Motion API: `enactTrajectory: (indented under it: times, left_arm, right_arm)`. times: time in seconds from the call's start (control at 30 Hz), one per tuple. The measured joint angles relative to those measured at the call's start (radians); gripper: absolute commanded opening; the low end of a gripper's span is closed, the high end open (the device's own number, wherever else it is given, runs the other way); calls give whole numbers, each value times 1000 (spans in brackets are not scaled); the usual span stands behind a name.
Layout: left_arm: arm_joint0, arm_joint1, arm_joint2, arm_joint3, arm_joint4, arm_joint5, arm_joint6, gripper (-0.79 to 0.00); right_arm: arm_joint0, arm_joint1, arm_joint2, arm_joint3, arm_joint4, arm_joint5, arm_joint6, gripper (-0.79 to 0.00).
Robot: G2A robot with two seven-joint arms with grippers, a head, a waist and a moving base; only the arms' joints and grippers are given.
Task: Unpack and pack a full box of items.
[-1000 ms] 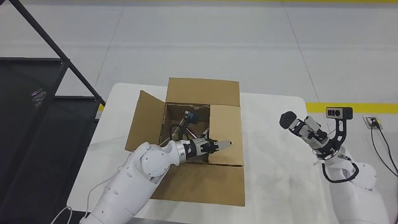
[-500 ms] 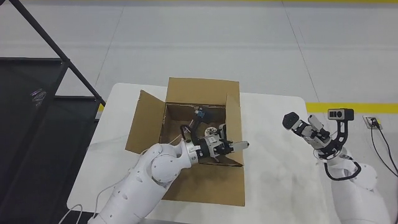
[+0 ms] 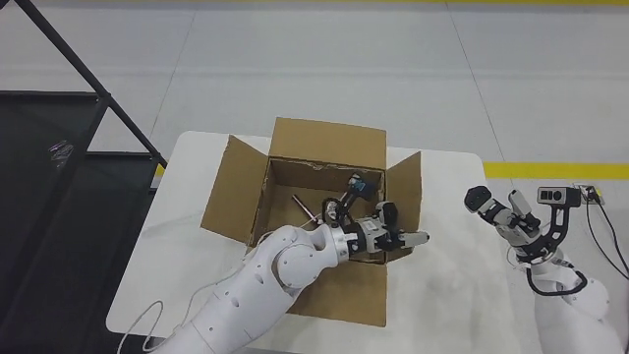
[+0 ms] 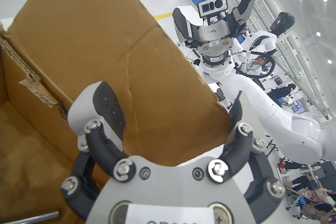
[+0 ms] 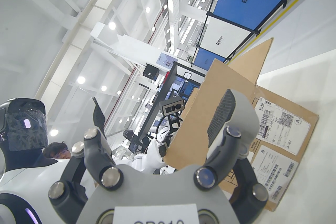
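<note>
An open cardboard box sits in the middle of the white table. Its right flap stands up and leans outward. My left arm lies across the box, and my left gripper is open at that flap's near corner. In the left wrist view the flap fills the space past the open left gripper, one finger inside it, the other at its torn edge. Inside the box lies a thin metal rod. My right gripper hangs open, apart from the box.
A black metal frame stands off the table's left side. Bare tabletop lies between the box and the right arm. The right wrist view shows the box's labelled outer side beyond the open right gripper.
The left gripper swept rightward across the box, and the right flap went from lying over the opening to standing outward. The right arm drew back toward the table's right edge.
</note>
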Motion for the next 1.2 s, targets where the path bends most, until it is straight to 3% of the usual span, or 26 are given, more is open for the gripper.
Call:
enactTrajectory:
  times: [0.27,0.53,0.73,0.93,1.1,1.2]
  left_arm:
    - [-52,-56,49,87,1,26,9,0]
    - [-67,-79,43,130,10,11,-2,0]
    - [-63,-88,25,142,19,-6,-3,0]
    - [-39,-62,-56,61,63,-41,16,0]
    - [38,-8,-195,-107,155,-47,17,0]
    - [113,29,-302,-233,216,-38,-11,0]
  right_arm:
    - [-12,4,14,10,6,10,-11,0]
    - [-14,4,11,5,2,15,-17,0]
    - [-27,9,-21,-56,-61,81,-61,0]
    - [-11,13,-56,-53,-112,131,-67,0]
    - [13,18,-86,-45,-161,183,-79,0]
    - [13,16,-85,-56,-159,157,-145,0]
